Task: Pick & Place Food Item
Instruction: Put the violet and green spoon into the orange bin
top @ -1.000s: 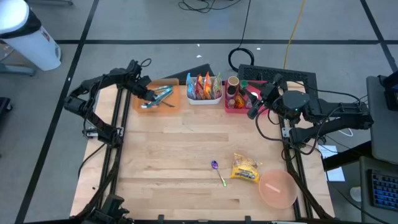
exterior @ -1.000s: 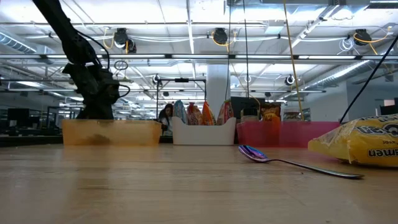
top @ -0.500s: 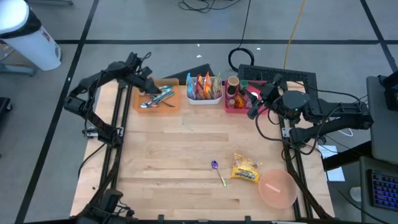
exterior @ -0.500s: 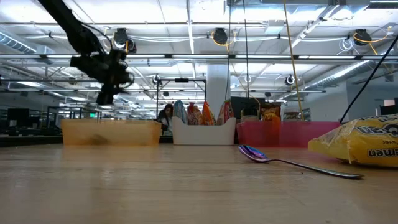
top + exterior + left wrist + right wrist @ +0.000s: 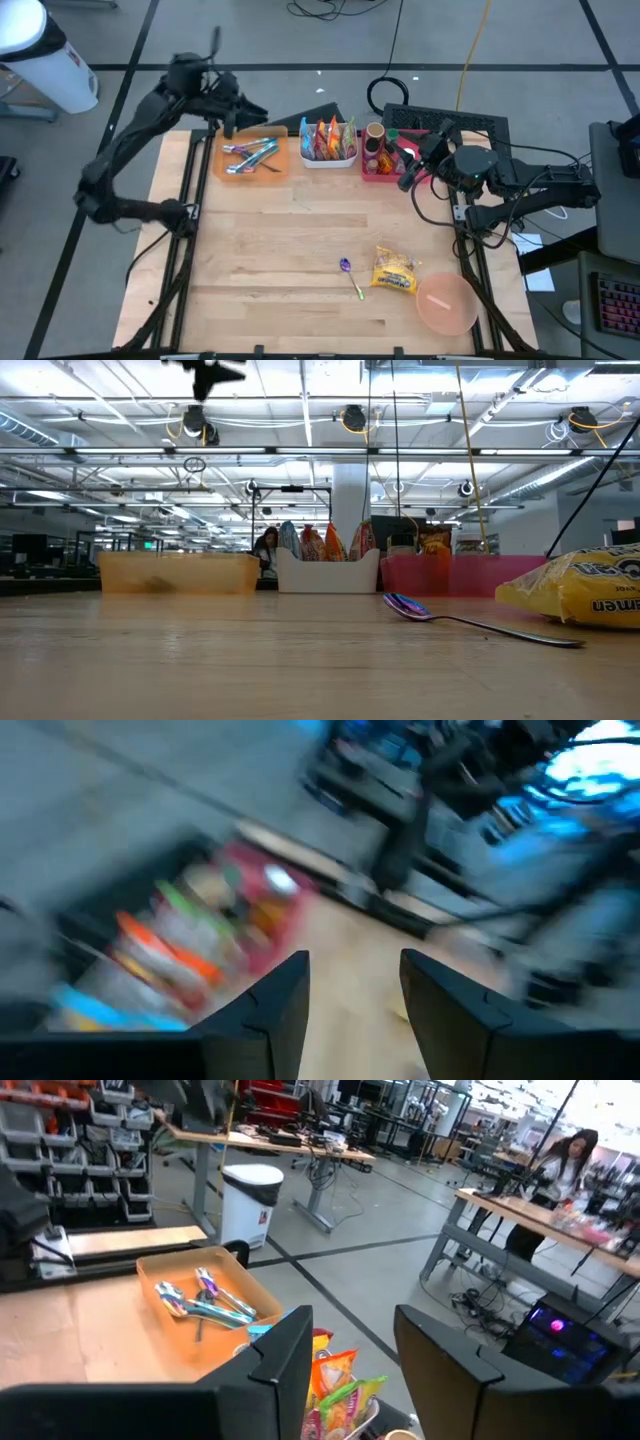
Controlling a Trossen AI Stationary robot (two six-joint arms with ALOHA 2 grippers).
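The yellow snack bag (image 5: pixel 394 271) is found lying flat on the counter (image 5: pixel 300 230), just beside a purple-bowled spoon (image 5: pixel 350 276) and near the pink bowl (image 5: pixel 446 303). The left tool (image 5: pixel 243 113) is held high over the orange cutlery bin (image 5: pixel 252 158), fingers parted, nothing gripped. The right tool (image 5: pixel 412 172) is parked by the pink bin (image 5: pixel 385 152), fingers apart and empty.

3 bins (image 5: pixel 329 143) along the table's (image 5: pixel 270 250) far edge; spoon (image 5: pixel 351 276), packet (image 5: pixel 394 270), bowl (image 5: pixel 446 304) near-right.
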